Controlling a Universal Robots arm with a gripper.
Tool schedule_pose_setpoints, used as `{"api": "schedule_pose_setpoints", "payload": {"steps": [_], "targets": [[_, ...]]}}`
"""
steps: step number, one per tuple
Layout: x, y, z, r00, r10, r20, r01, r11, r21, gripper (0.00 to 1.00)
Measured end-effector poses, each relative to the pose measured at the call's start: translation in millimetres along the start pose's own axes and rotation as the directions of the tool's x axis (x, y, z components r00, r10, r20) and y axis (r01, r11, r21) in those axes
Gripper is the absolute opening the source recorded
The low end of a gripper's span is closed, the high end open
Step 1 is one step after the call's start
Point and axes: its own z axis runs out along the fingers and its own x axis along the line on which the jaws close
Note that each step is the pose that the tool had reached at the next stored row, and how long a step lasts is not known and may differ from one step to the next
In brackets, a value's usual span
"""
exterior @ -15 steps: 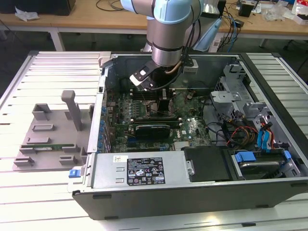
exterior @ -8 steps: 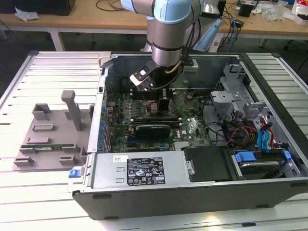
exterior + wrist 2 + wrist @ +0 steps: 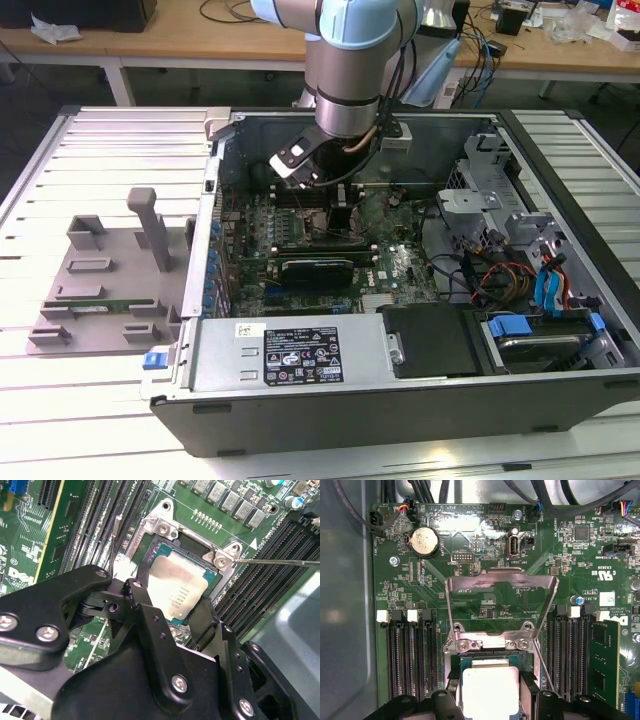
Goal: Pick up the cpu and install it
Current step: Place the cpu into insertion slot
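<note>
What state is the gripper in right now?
Gripper: fingers closed on the cpu, holding it at the open socket.

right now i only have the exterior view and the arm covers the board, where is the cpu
observer: the cpu lies shiny side up at the socket, directly under the gripper.
operator: is the retention frame closed over it
observer: no, in the first wrist view the metal frame stands hinged up, clear of the chip.
operator: fully seated?
observer: cannot tell. in the second wrist view the gripper's body hides its near edge.
</note>
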Motion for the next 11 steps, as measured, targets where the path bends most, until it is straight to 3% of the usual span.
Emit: {"api": "schedule_pose_setpoints", "payload": {"steps": [8, 11], "targets": [[-0.1, 0.0, -0.1, 1.0000, 0.000, -0.0001, 0.000, 1.0000, 0.0001, 0.55], [-0.6, -0.2, -4.3, 1.0000, 0.000, 0.0055, 0.000, 1.0000, 0.0002, 0.55]]}}
